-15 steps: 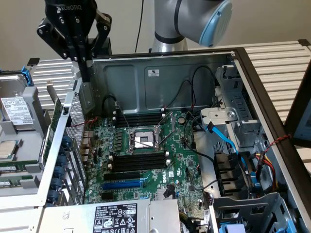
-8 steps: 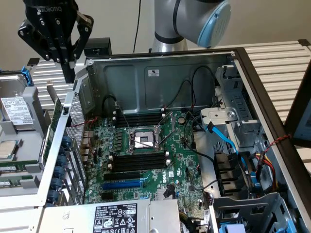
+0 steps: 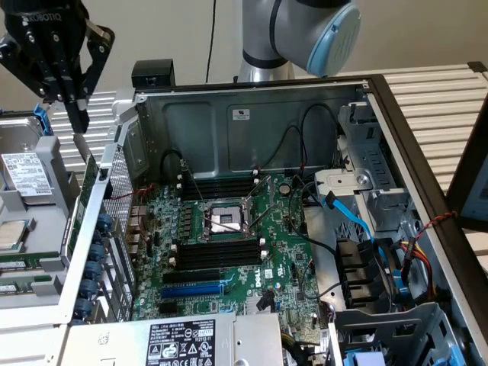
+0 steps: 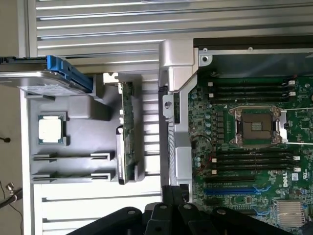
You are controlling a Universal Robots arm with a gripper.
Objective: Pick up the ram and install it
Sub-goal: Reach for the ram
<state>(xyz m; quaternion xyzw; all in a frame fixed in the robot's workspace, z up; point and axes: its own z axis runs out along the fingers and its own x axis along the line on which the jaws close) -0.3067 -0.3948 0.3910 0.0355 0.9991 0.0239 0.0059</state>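
**Overhead, shut and empty: gripper above the ram's holder**

Nearest in the exterior view: a power supply [image 3: 180,342] with a white label, lying at the bottom edge of the open case [image 3: 267,122].

Just behind it, the green motherboard [image 3: 286,263], lying flat on the case floor. Across the board, going back:
- a blue expansion slot [image 3: 191,290]
- a bank of long black memory slots [image 3: 221,252]
- a square processor socket [image 3: 225,219] with a metal frame
- a second bank of black slots beyond the socket

Toward the exterior view's right, a blue cable [image 3: 355,219] curling past the drive bays.

Outside the case, on the exterior view's left, a grey holder [image 3: 46,202]. In it:
- a loose processor [image 3: 11,233], lying flat in a recess
- a hard drive [image 3: 23,172] with a blue bracket, further back
- the ram [image 3: 91,177], two sticks in slots of the holder, in front of the processor
- an expansion card, between the processor and the case wall, standing on its long edge in a slot of the holder, just beside the case's perforated side and not touching it

From the wrist view, the same dark-green card [image 4: 128,131], seen edge-on and running along the holder.

Above the far end of the card, the gripper [image 3: 79,124], hanging clear of it. Black fingers [image 3: 75,107] pressed together, nothing between them, pointing down.

Farthest back, behind the rear wall of the case, the robot arm [image 3: 305,30], grey with a pale blue cap on its joint.
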